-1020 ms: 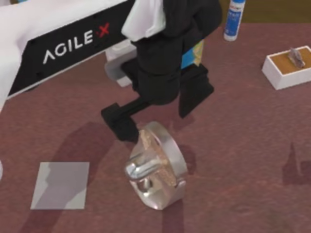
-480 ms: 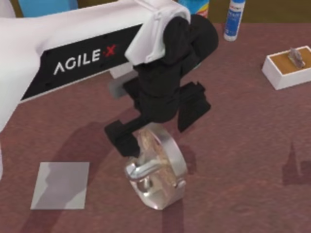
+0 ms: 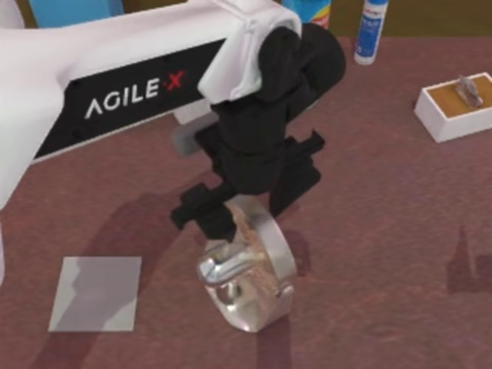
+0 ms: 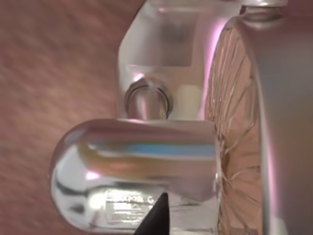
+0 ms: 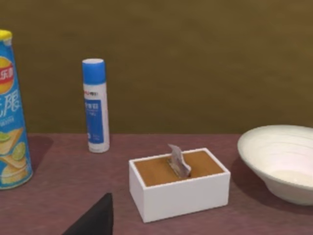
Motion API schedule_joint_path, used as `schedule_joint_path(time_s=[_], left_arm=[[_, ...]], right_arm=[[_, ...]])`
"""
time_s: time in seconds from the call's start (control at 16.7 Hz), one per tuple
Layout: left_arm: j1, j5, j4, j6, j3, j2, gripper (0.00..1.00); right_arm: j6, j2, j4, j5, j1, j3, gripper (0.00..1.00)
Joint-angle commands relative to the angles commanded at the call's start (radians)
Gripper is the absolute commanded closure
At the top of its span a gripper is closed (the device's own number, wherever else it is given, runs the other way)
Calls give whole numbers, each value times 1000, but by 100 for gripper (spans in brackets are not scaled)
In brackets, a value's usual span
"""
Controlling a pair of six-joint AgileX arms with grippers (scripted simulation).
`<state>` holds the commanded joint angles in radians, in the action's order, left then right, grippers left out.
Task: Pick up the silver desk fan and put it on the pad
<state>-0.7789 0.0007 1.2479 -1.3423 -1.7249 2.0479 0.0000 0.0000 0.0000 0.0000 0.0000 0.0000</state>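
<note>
From the top view, the left arm reaches in from the upper left across the reddish-brown counter (image 3: 400,231), and its black left end effector (image 3: 246,211) sits right down on the silver desk fan (image 3: 250,269), which stands near the middle of the counter, toward the front edge. One finger is on the fan's left face side and the other on the right side of the chrome ring, and both are still closing in, so it's not yet clenched on the upper part of the ring. The fan is upright on its stand, ring on edge, motor hub sticking out to the left. The pad (image 3: 96,294) lies flat well off to the fan's left, near the front-left corner, not touching it. Off at the far right there's a white tray with a brown inside (image 3: 455,106), and a blue-capped white bottle (image 3: 372,31) stands at the back edge. The left wrist view is basically all fan: the rounded chrome hub (image 4: 132,171) fills the frame, with the wire grille and tan face beside it and a black fingertip (image 4: 156,218) poking in against the hub's edge. The right wrist view shows no fan at all, just the white tray (image 5: 178,183), the bottle (image 5: 96,105), a blue chip can (image 5: 12,110) and a white bowl (image 5: 281,161) on the counter, with a dark finger (image 5: 95,218) of the right end effector at the frame's edge; can't tell whether that one is released or clenched.
</note>
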Motion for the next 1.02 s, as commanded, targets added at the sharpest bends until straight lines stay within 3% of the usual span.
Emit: schedule_joint_path(time_s=[0.36,1.02], left_arm=[[0,0,0,0,0,0,98],[2,0,17,0,-20,-1,100]], right_arm=[[0,0,0,0,0,0,0],[0,0,0,0,0,0,0]])
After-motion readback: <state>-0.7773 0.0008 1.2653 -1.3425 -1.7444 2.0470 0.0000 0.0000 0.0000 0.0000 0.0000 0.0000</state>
